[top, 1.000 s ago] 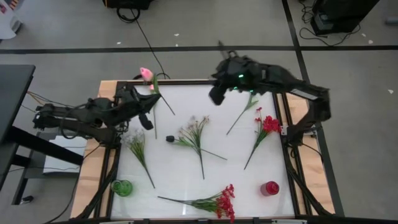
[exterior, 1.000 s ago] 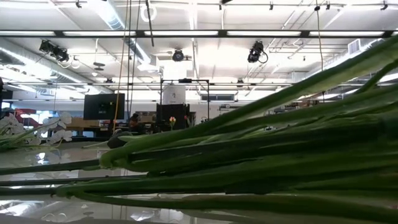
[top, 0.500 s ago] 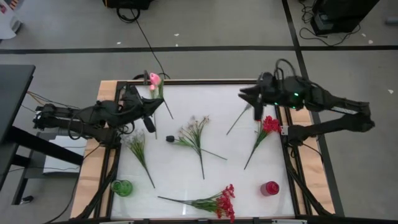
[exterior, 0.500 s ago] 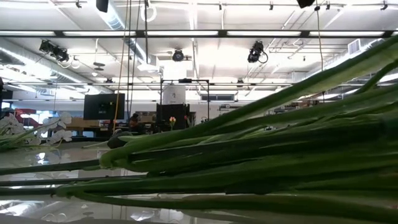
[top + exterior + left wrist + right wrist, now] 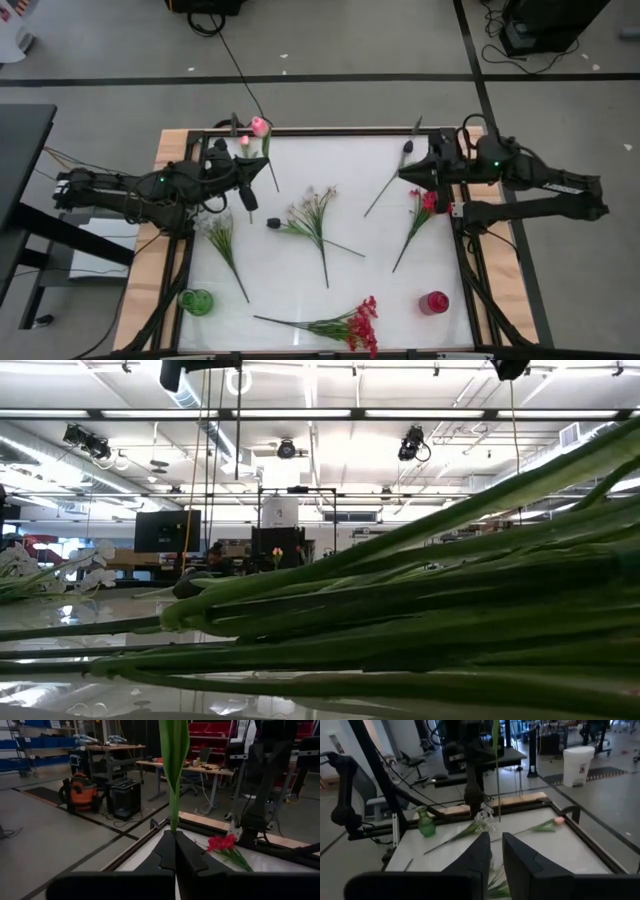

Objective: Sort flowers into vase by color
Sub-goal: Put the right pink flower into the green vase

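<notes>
A table seen from above, scattered with artificial flowers. At the upper left, the left gripper (image 5: 243, 190) is pressed together on the green stem of a pink rosebud (image 5: 259, 126), holding it upright. At the upper right, the right gripper (image 5: 408, 170) hovers above a red flower spray (image 5: 430, 201), fingers narrowly parted and empty. A green vase (image 5: 196, 301) stands lower left, a red vase (image 5: 433, 302) lower right. The rosebud seems mid-carry; next, it needs lowering stem-first into a vase.

Left gripper (image 5: 247, 196) raised at table's far left, fingers closed, right gripper (image 5: 408, 172) raised far right
</notes>
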You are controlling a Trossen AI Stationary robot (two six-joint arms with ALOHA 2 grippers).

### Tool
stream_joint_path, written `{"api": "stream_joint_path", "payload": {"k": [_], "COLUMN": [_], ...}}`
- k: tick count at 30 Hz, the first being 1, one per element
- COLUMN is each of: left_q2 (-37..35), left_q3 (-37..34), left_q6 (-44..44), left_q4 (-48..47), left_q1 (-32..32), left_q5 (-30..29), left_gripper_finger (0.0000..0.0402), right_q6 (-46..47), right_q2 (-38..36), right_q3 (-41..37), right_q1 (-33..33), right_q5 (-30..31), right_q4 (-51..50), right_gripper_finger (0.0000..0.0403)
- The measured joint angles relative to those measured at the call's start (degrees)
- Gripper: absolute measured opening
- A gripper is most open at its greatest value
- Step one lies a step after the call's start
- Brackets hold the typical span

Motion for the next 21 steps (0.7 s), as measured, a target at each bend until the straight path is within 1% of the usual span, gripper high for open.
{"api": "stream_joint_path", "payload": {"k": [5, 7, 9, 12, 15, 18, 21], "left_q2": [-0.06, -0.06, -0.08, 0.44, 0.91, 0.77, 0.63], "left_q3": [0.45, 2.37, 5.94, 11.84, 16.16, 18.02, 18.18], "left_q6": [-0.79, -1.67, -4.64, -9.97, -13.32, -12.76, -10.41], "left_q4": [-0.59, -3.91, -10.53, -22.48, -30.00, -31.87, -34.53], "left_q1": [-0.50, -2.07, -4.54, -9.82, -15.94, -22.23, -28.62], "left_q5": [3.21, 3.64, 2.58, -2.80, -7.76, -8.13, -6.03], "left_gripper_finger": [0.0000, 0.0000, 0.0000, 0.0000, 0.0000, 0.0000, 0.0000], "right_q6": [-0.23, 0.35, 1.19, 2.61, 2.60, 2.60, 2.60], "right_q2": [0.23, 0.42, 0.46, 0.45, 0.48, 0.48, 0.48], "right_q3": [0.00, 0.00, 0.00, 0.00, 0.00, 0.00, 0.00], "right_q1": [0.00, 0.00, 0.00, 0.00, 0.00, 0.00, 0.00], "right_q5": [0.00, 0.00, 0.00, -0.01, -0.02, -0.02, -0.02], "right_q4": [4.15, 5.36, 5.52, 5.87, 5.84, 5.85, 5.83], "right_gripper_finger": [0.0061, 0.0062, 0.0062, 0.0062, 0.0062, 0.0062, 0.0062]}}
